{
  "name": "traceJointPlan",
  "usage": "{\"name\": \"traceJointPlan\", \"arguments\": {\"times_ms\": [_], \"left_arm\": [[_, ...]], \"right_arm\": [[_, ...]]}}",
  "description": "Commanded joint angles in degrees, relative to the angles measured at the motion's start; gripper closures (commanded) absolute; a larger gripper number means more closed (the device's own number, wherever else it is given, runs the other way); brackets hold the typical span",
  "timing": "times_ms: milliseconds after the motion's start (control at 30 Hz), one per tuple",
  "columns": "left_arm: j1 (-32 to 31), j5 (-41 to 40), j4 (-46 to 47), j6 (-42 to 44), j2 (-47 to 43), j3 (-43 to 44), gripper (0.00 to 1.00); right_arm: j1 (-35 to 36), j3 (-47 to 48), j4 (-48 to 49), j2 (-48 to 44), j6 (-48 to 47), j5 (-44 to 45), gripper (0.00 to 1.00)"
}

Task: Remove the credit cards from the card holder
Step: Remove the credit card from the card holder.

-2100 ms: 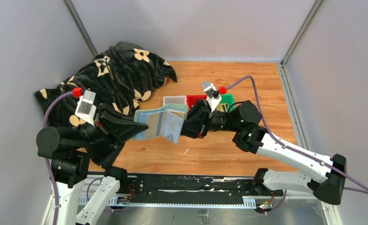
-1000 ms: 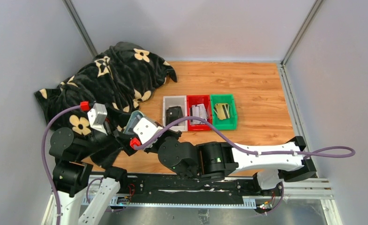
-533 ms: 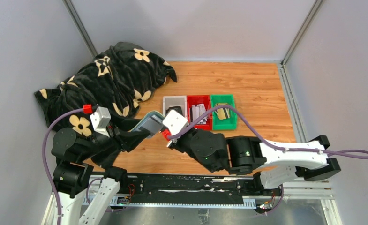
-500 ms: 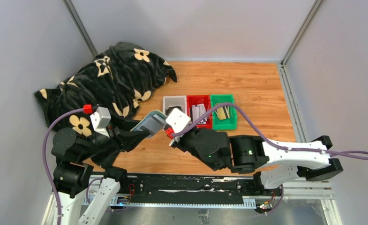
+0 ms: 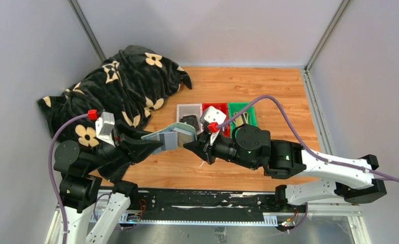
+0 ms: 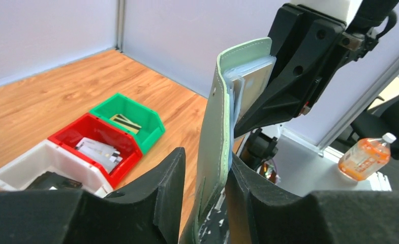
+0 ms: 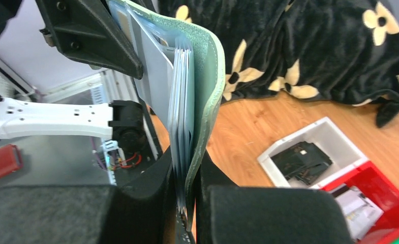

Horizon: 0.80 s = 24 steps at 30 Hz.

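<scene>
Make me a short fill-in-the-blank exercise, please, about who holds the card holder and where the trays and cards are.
1. The number of grippers on the card holder is ____: the left gripper and the right gripper.
2. Between the white tray and the green tray stands the ____ tray.
3. The gold-yellow cards lie in the ____ tray.
Missing words: two; red; green.
</scene>
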Motion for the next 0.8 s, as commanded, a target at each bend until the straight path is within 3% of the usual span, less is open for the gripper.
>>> {"name": "traceJointPlan", "arguments": {"times_ms": [0,100,200,300,500,633,700,767], "left_arm": [[-0.03,-0.67,5.34,-7.69,0.33,-1.50,0.59],[-0.03,-3.07,4.18,-7.57,-0.30,-1.63,0.49],[-0.03,-3.47,4.41,-9.18,-1.26,-3.15,0.25],[-0.03,-4.65,4.05,-9.38,-2.27,-4.81,0.22],[-0.03,-8.39,1.19,-7.14,-1.97,-4.94,0.23],[-0.03,-6.46,3.65,-9.19,-1.38,-5.16,0.26],[-0.03,-2.43,7.07,-11.98,-1.07,-6.23,0.34],[-0.03,5.21,13.91,-18.59,-0.63,-8.87,0.51]], "right_arm": [[-3.34,-2.00,6.06,-2.47,6.05,-9.00,1.00],[-5.23,-3.74,8.34,-3.70,8.62,-10.94,1.00],[-6.17,-4.00,9.34,-3.73,10.57,-10.59,1.00],[-6.29,-2.31,7.80,-2.13,12.03,-8.45,1.00],[-6.31,1.69,3.67,0.77,13.98,-9.23,1.00],[-6.30,1.32,3.68,0.40,14.22,-9.13,1.00],[-6.29,1.10,3.88,0.24,14.36,-9.27,1.00],[-6.50,0.72,4.30,0.43,14.24,-10.23,1.00]]}}
